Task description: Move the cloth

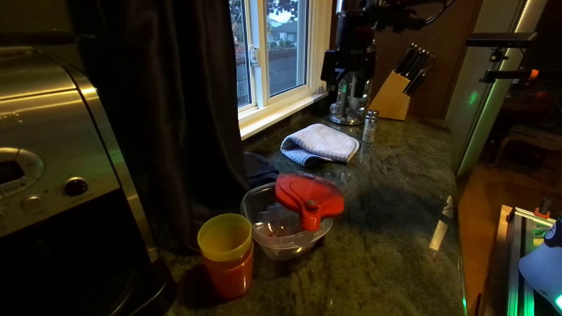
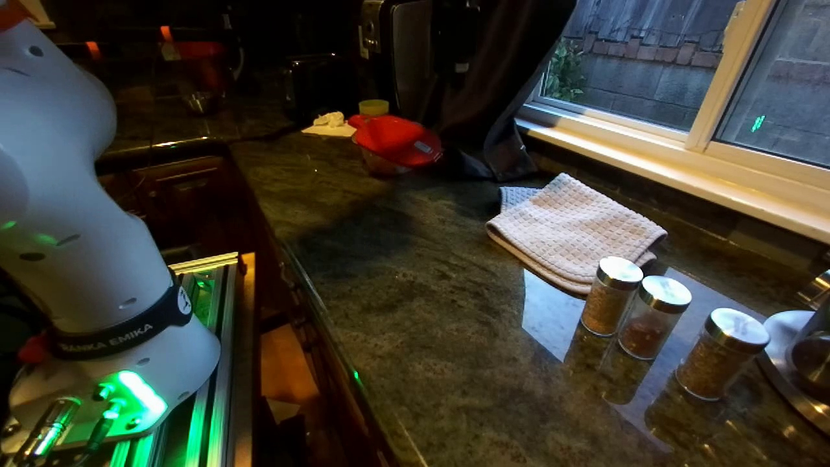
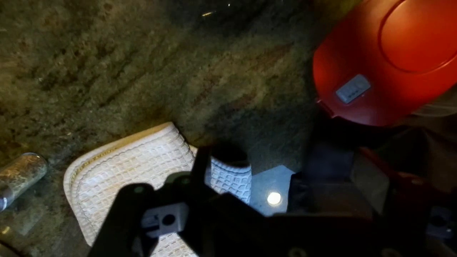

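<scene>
The cloth is pale and waffle-textured, folded over itself on the dark stone counter near the window. It shows in both exterior views, and here its fold bulges up, leaving a gap under the upper layer. In the wrist view the cloth is at the lower left, partly hidden behind the left finger. My gripper is open, with nothing held between its fingers. A bluish folded part of the cloth shows between the fingers, close to the left one. The gripper cannot be clearly made out in an exterior view among the dark shapes at the top.
A red lid leans on a clear plastic container, beside a yellow and orange cup. Three spice jars stand close to the cloth. A knife block, a dark curtain and a window sill border the counter.
</scene>
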Tool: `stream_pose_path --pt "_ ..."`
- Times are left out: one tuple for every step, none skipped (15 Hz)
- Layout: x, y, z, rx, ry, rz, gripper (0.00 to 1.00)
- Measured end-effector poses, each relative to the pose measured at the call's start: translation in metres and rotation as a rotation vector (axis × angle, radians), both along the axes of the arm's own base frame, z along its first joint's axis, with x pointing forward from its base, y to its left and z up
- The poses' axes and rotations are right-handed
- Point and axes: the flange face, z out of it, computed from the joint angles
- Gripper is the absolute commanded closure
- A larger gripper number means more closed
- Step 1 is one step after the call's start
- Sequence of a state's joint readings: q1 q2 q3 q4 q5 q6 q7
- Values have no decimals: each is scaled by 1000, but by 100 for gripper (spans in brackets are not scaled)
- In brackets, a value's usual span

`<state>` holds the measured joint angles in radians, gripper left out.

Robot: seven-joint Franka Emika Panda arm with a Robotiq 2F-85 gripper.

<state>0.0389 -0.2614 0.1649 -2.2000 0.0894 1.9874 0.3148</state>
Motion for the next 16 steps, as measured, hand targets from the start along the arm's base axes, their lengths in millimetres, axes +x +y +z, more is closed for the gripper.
stream_pose_path --pt "10 -5 -11 -2 -3 11 0" --pt "19 -10 -23 -17 -1 31 0" --pt "29 -13 -33 -42 0 57 0" --pt "38 -16 -44 -68 1 81 0" --pt "48 -19 -52 -93 0 104 0" --pt "57 -22 -61 -120 0 129 0" --pt "66 -24 -69 -142 -4 157 0" --pt "76 -25 -77 -157 -11 180 0" --pt "85 -26 -85 -161 -17 193 0" --pt "92 -27 -91 -161 -18 201 0" --pt "96 -27 -95 -160 -14 205 0" --pt "100 -26 -97 -160 -13 207 0" --pt "101 -26 -96 -159 -14 208 0" --pt "101 -26 -96 -159 -16 209 0" --pt "101 -26 -95 -159 -17 209 0" --pt "102 -26 -95 -159 -18 208 0"
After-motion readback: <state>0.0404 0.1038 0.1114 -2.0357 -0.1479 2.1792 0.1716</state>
